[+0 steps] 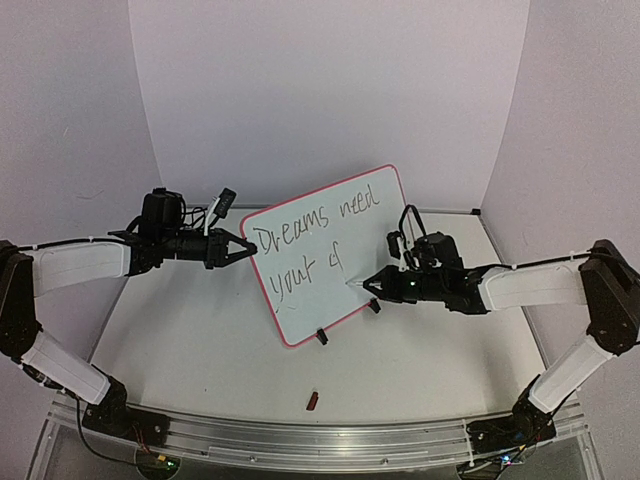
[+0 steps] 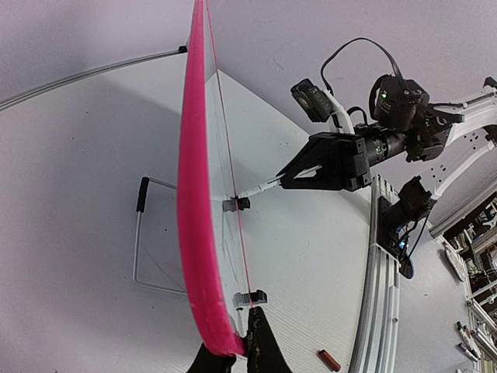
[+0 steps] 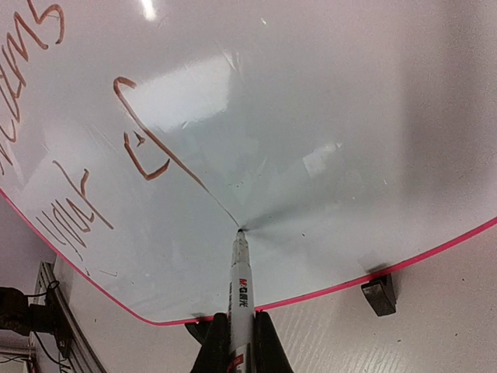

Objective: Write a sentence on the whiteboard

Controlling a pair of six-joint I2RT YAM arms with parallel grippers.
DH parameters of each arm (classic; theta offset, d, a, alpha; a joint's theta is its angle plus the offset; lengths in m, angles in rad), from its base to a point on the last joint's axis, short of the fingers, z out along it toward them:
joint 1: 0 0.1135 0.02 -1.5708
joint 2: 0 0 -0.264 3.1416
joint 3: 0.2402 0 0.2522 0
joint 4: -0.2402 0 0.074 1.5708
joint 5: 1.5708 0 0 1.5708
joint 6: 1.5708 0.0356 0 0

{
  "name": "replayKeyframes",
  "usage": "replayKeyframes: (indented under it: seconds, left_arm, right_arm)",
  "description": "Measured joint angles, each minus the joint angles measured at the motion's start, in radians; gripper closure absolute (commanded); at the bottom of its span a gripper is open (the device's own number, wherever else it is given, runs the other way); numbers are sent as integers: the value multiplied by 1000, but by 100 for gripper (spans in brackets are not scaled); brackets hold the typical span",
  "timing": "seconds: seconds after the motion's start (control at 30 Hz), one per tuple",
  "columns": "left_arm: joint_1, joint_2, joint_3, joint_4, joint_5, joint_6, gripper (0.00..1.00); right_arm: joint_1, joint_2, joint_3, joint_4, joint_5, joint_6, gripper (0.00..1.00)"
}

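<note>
The whiteboard (image 1: pixel 325 255) stands upright on two black clip feet, pink-red framed, with "Dreams need your" and a partial letter written on it. My left gripper (image 1: pixel 244 250) is shut on the board's left edge; in the left wrist view (image 2: pixel 237 350) the jaws pinch the pink frame (image 2: pixel 194 233). My right gripper (image 1: pixel 372 285) is shut on a white marker (image 3: pixel 240 287). The marker's tip touches the board's surface (image 3: pixel 326 116) at the end of a long brown stroke, just right of the last letter. The marker also shows in the left wrist view (image 2: pixel 260 187).
A small red marker cap (image 1: pixel 313 401) lies on the table near the front edge, also in the left wrist view (image 2: pixel 329 360). A metal rail (image 1: pixel 320 445) runs along the near edge. A thin wire stand (image 2: pixel 144 233) sits behind the board. White backdrop walls enclose the table.
</note>
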State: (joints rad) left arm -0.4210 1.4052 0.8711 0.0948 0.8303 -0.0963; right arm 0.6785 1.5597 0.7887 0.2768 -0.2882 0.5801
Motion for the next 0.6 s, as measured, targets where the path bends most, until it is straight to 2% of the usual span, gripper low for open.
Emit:
replayKeyframes:
  seconds: [0.3, 0.6]
  left_arm:
    - [-2, 0, 0, 0, -1, 0, 100]
    - [-2, 0, 0, 0, -1, 1, 100]
  right_arm:
    - [5, 0, 24, 1, -66, 1, 100]
    - [5, -28, 88, 16, -33, -2, 100]
